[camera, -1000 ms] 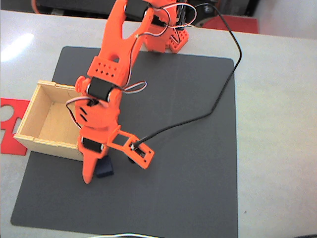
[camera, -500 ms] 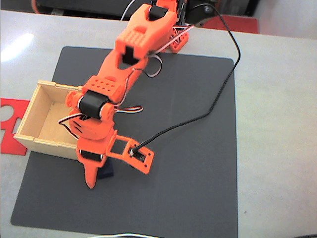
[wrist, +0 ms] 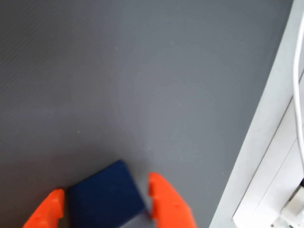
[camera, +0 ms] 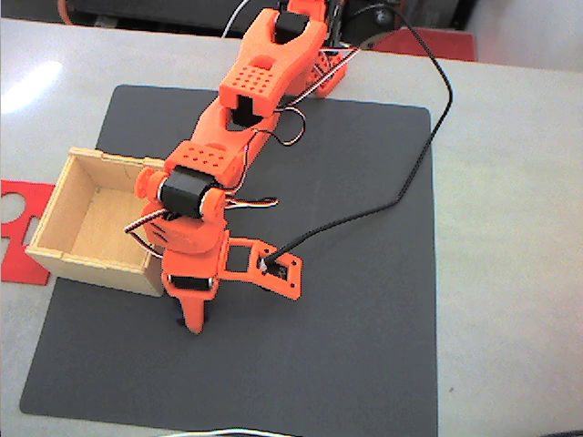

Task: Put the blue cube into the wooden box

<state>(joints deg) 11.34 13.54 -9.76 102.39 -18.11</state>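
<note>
Two orange fingertips of the end effector [wrist: 108,209] straddle the small dark navy-blue cube [wrist: 105,198] in the wrist view, one on each side, spread around it; whether they press its faces yet I cannot tell, a thin gap seems to show on the right. The cube sits on the dark grey mat [camera: 355,300], just beside the square light plywood open-topped box [camera: 64,238], likely why the orange arm [camera: 239,109] reaches down next to its near corner. In the fixed view the end effector [camera: 192,323] covers the cube almost wholly. The cube's lower part is cut off by the wrist picture's edge. A flat red cut-out sheet [camera: 16,228] is half hidden behind the box on the white tabletop [camera: 510,182].
</note>
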